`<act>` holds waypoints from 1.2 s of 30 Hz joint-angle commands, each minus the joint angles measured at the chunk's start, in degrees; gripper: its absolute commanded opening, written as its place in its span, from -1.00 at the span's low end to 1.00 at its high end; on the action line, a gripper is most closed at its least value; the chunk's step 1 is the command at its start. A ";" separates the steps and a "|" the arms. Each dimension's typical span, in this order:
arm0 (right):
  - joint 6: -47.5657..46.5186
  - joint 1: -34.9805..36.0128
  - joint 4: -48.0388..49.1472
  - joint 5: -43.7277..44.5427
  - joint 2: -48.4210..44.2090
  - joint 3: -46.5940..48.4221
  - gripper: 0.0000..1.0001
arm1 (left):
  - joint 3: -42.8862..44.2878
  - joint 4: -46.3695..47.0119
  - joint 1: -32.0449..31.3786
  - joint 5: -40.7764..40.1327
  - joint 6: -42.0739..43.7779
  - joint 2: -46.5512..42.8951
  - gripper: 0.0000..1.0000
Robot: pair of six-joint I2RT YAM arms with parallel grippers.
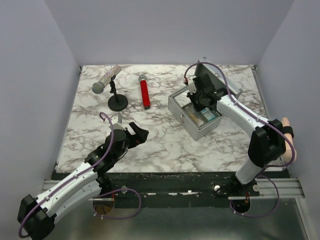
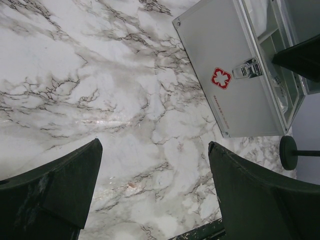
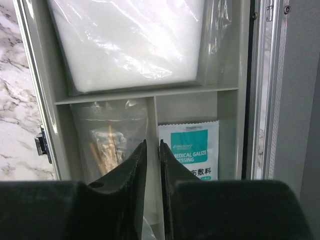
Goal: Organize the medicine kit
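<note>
The medicine kit (image 1: 186,116) is a grey metal box at the right of the table with its lid (image 1: 206,76) raised. In the left wrist view its front wall (image 2: 220,45) shows a red cross mark (image 2: 220,78) and a latch. My right gripper (image 1: 198,100) is down inside the box. In the right wrist view it (image 3: 152,146) is slightly open over the upright divider (image 3: 152,112) of the grey tray. The tray holds a white plastic-wrapped pack (image 3: 130,40), a bag of swabs (image 3: 105,137) and a gauze dressing packet (image 3: 190,147). My left gripper (image 1: 141,134) (image 2: 155,147) is open and empty over bare marble.
A silver microphone (image 1: 106,80) on a black stand with a round base (image 1: 118,103) stands at the back left. A red stick-like object (image 1: 145,93) lies beside it. A flesh-coloured thing (image 1: 289,142) shows past the table's right edge.
</note>
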 commanded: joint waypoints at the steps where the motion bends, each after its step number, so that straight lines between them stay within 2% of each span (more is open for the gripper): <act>1: 2.29 -0.33 0.27 2.56 -2.12 -0.66 -0.43 | -0.27 1.04 -0.29 1.22 0.58 0.18 0.96; 4: 3.08 -0.50 0.09 3.70 -2.03 -0.13 -0.30 | -0.27 0.95 -0.29 1.22 0.58 0.01 0.96; 8: 5.80 -0.50 0.26 5.20 -3.96 0.40 -0.25 | -0.36 0.69 -0.29 0.96 0.49 -0.25 0.96; 13: 13.26 -0.07 6.05 -0.41 -11.77 -4.60 -0.01 | 0.17 1.21 -0.29 0.70 0.49 0.62 0.96; 16: 14.86 2.39 8.61 -0.95 -12.84 -7.15 0.06 | 1.05 1.74 -0.29 1.05 0.49 2.46 0.96; 22: 11.88 8.81 9.23 0.37 -6.00 -5.49 0.07 | 2.98 0.61 -0.29 1.75 0.14 4.93 0.96; 26: 11.00 9.87 10.81 -0.87 -2.66 -4.09 0.10 | 3.33 -2.38 -0.38 0.79 0.05 3.00 0.96; 32: 9.41 11.01 10.64 5.81 1.30 -2.41 0.09 | 3.33 -6.16 -0.38 -1.15 -0.03 0.01 0.96; 35: 6.78 11.36 11.34 4.41 2.10 -3.20 0.04 | 3.25 -6.08 -0.47 -1.24 -0.12 0.18 0.96; 36: 5.91 11.54 10.99 2.84 2.18 -3.38 -0.04 | 3.42 -5.91 -0.29 -1.15 0.05 0.53 0.96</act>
